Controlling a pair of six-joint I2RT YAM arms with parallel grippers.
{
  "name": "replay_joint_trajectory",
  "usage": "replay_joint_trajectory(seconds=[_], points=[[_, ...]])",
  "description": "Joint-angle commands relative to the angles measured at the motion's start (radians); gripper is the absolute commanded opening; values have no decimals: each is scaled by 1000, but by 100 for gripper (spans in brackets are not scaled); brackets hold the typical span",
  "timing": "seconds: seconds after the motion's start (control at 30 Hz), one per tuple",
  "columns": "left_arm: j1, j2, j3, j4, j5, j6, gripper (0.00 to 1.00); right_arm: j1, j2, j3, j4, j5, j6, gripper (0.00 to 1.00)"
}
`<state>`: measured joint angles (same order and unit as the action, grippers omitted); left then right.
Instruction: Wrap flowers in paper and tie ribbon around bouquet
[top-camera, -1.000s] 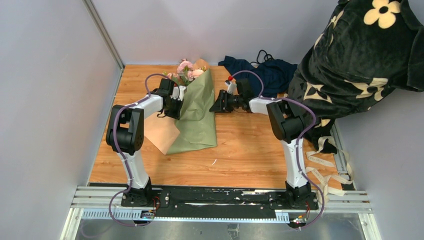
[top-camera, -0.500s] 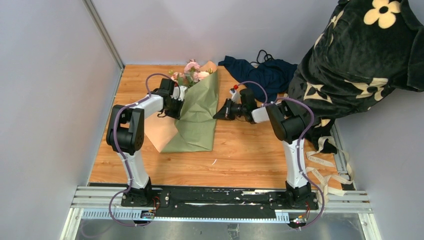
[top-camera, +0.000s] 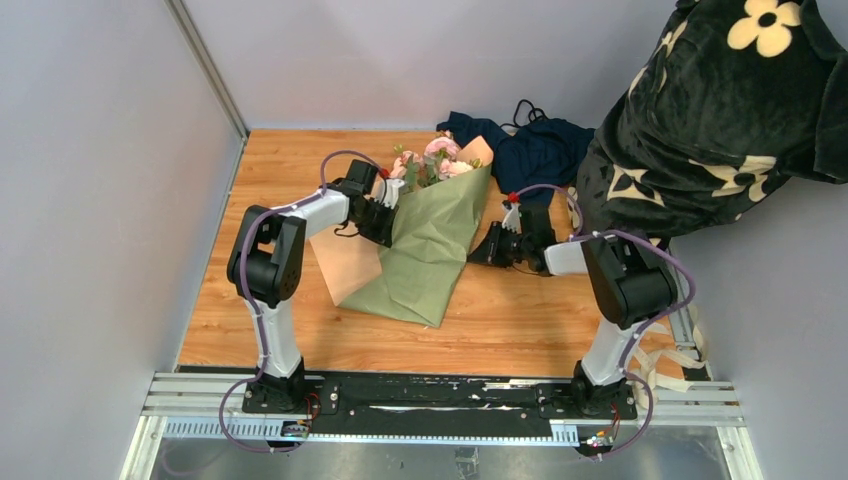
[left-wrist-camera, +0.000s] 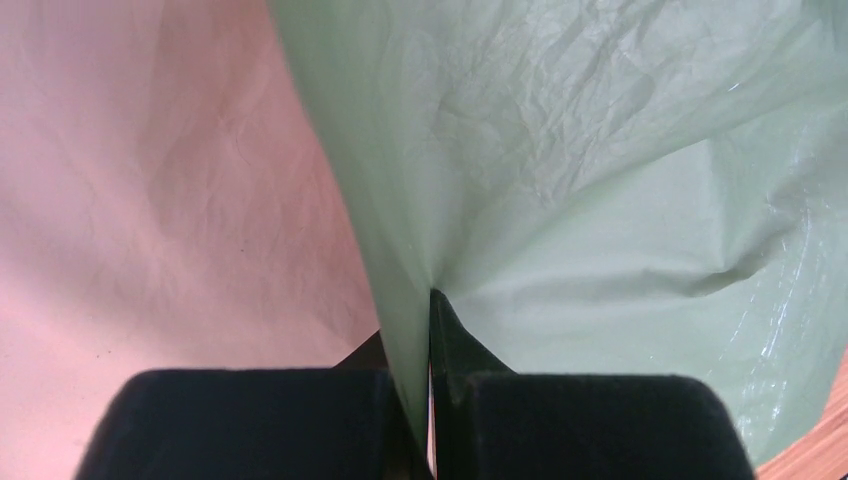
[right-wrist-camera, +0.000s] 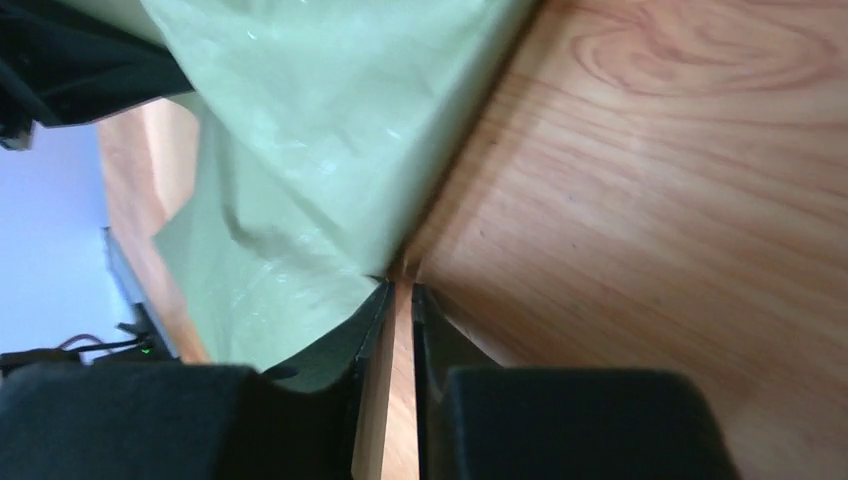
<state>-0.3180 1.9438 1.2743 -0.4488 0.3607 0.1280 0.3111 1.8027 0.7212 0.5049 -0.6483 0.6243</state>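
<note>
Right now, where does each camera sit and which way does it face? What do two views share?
Top: fixed above and behind the robot, looking down at the table; the left arm and right arm show whole.
Left wrist: on the left arm, facing along the left pincer, shut on a fold of the paper.
Right wrist: on the right arm, facing along the right pincer at the paper's edge and bare wood.
Shared: all three show the green paper.

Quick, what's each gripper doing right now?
Left gripper: shut on the paper.
Right gripper: almost shut at the paper's edge; grip cannot be told.
</note>
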Motion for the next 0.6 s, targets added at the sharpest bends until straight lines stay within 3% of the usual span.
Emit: replay_joint_trajectory(seconds=[0.0, 0.07, 0.17, 0.23, 0.4, 0.57], points=[[17, 33, -10, -34, -35, 15, 0, -5, -154, 62, -352, 238, -228, 19], [17, 28, -24, -26, -30, 15, 0, 43, -268, 87, -446, 406, -279, 21], [17, 33, -31, -23, -24, 14, 0, 177, -346, 120, -470, 515, -318, 21], [17, 40, -28, -24, -27, 8, 0, 260, -320, 144, -412, 443, -309, 21], [17, 41, -18, -31, -40, -6, 0, 352, -86, 230, -157, 79, -81, 4], [19, 36, -13, -39, -68, -15, 0, 407, 112, 289, -37, -6, 27, 0]])
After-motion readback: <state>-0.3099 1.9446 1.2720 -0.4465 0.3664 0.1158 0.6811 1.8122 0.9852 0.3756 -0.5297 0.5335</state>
